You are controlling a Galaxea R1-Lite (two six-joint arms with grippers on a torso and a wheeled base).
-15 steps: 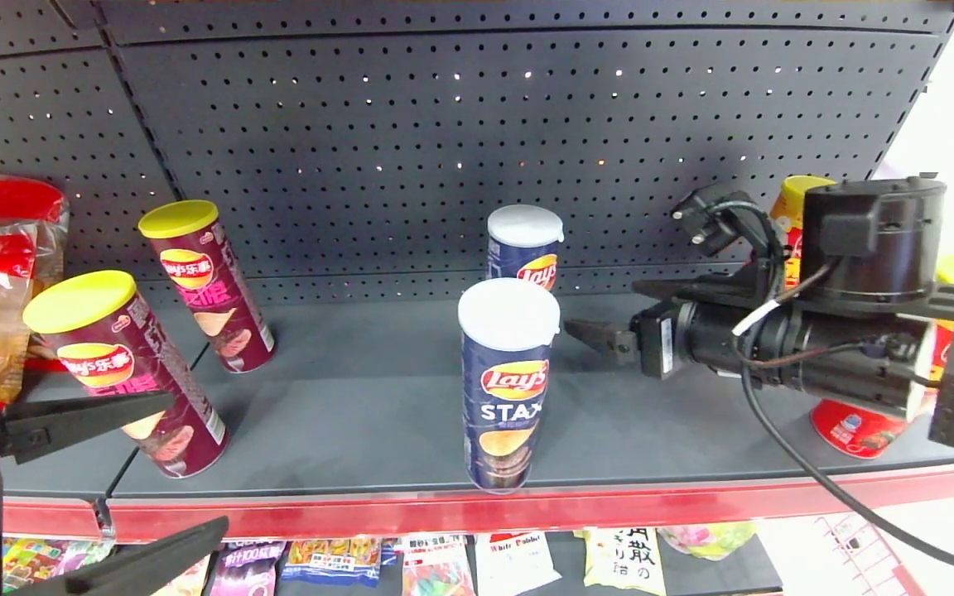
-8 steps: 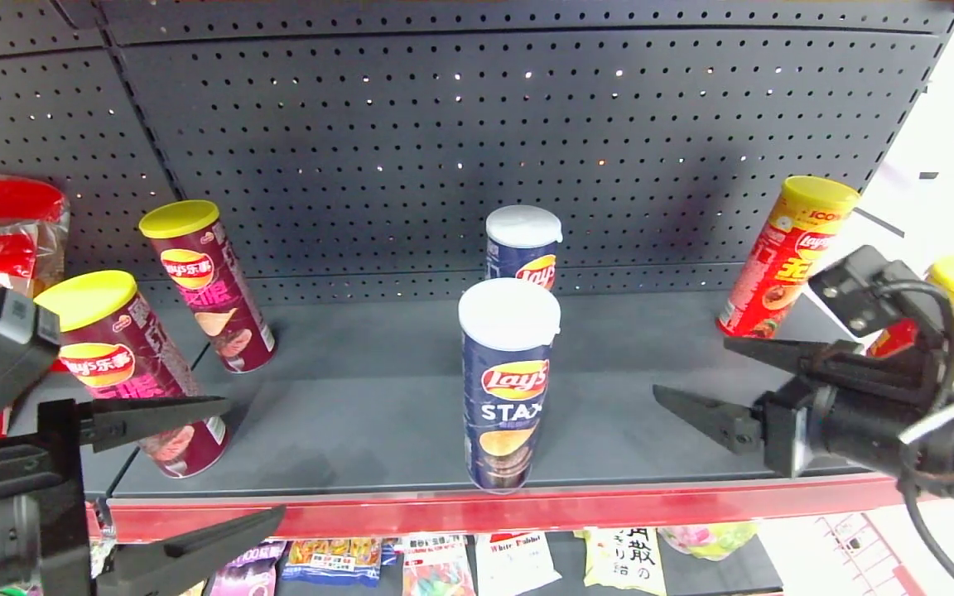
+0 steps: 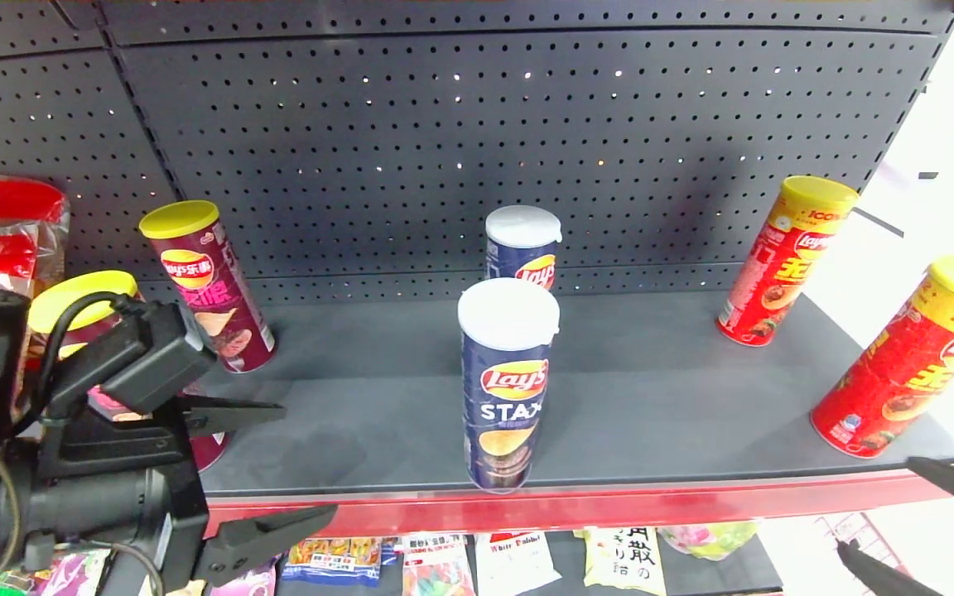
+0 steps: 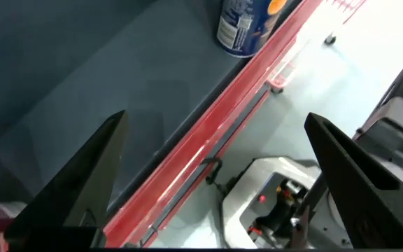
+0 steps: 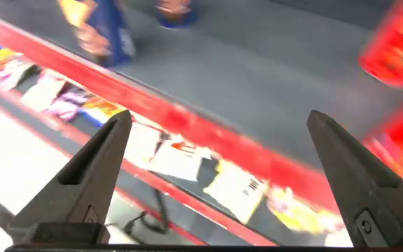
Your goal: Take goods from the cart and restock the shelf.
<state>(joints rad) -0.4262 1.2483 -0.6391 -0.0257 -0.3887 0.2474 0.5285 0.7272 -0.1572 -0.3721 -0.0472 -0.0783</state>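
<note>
Left gripper (image 3: 305,462): jaws spread wide, holding nothing, at the front edge of the shelf (image 3: 651,397). Right gripper (image 3: 876,507): likewise spread and empty, below that edge. Blue chip can (image 3: 506,389) stands upright between them, touching neither.

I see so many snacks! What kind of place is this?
Probably a shop: a long shelf with a red edge, chip cans standing in rows, and snack packets on the level below.

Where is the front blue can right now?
In the head view, the front blue can stands upright mid-shelf at the red front edge, directly before the second blue can.
</note>
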